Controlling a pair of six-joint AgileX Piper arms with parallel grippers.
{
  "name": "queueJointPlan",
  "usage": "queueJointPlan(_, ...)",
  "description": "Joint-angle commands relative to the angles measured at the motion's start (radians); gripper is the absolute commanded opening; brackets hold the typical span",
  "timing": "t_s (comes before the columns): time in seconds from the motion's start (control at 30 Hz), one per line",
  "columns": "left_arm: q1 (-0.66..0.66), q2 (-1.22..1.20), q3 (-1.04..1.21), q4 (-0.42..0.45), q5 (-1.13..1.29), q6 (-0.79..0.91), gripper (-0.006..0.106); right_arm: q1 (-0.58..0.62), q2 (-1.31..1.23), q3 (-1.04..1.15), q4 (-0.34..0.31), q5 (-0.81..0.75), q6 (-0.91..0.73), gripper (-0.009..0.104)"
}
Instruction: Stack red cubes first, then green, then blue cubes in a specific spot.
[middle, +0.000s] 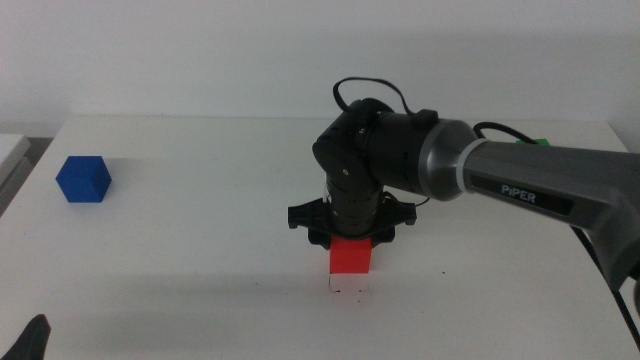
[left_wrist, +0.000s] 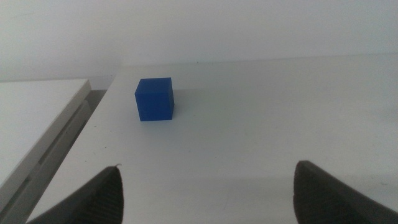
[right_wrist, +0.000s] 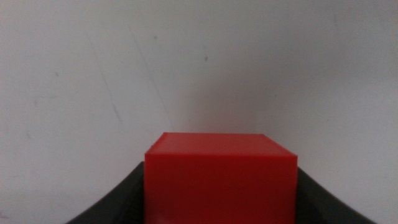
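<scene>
Pinching the red cube (middle: 352, 255) between its 2 dark jaws, the right gripper (middle: 350, 232) hangs over the middle of the white table (middle: 200, 260), with the cube low above the surface. A pale reflection or marked patch lies directly beneath the cube; whether this is the target spot cannot be told, and small dark marks are visible there. In the right wrist view the cube fills the gap between the jaws, seated square.

The left gripper (left_wrist: 205, 193) waits at the near left corner, jaws spread and holding nothing. The blue cube (middle: 83, 179) sits well apart, at the far left of the table, untouched. The green cube is hidden; only a green sliver shows behind the right arm.

Risk assessment: release from above the surface could let the cube bounce or rotate off position. An off-centre base would compromise the 2 later placements.
</scene>
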Motion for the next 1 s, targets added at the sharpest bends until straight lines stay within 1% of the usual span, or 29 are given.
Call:
queueJointPlan(0.0,0.001,-0.004,0.001,0.000,-0.013,0.001,0.094,0.001,0.008,-0.007,-0.006,0.008,0.006,0.013)
queueJointPlan(0.23,0.001,-0.004,0.001,0.000,-0.013,0.001,0.094,0.001,0.031,-0.002,0.002,0.014,0.009,0.013)
queueJointPlan(0.4,0.001,-0.004,0.001,0.000,-0.013,0.001,0.094,0.001,0.044,-0.002,0.024,0.012,0.009,0.013)
queueJointPlan(0.53,0.001,-0.004,0.001,0.000,-0.013,0.001,0.094,0.001,0.054,-0.002,0.020,0.012,0.012,0.014)
queueJointPlan(0.57,0.001,-0.004,0.001,0.000,-0.013,0.001,0.094,0.001,0.054,-0.002,0.022,0.014,0.012,0.025)
queueJointPlan(0.6,0.001,-0.004,0.001,0.000,-0.013,0.001,0.094,0.001,0.054,-0.002,0.022,0.014,0.012,0.059)
queueJointPlan(0.7,0.001,-0.004,0.001,0.000,-0.013,0.001,0.094,0.009,0.027,-0.001,0.022,0.014,0.004,0.080)
queueJointPlan(0.8,0.001,-0.004,0.001,0.000,-0.013,0.001,0.094,0.015,-0.114,0.051,-0.020,0.007,-0.066,0.093)
queueJointPlan(0.9,0.001,-0.004,0.001,0.000,-0.013,0.001,0.094,-0.017,-0.301,0.165,-0.055,-0.043,-0.129,0.093)
queueJointPlan(0.97,0.001,-0.004,0.001,0.000,-0.013,0.001,0.094,-0.083,-0.398,0.230,-0.041,-0.074,-0.195,0.093)
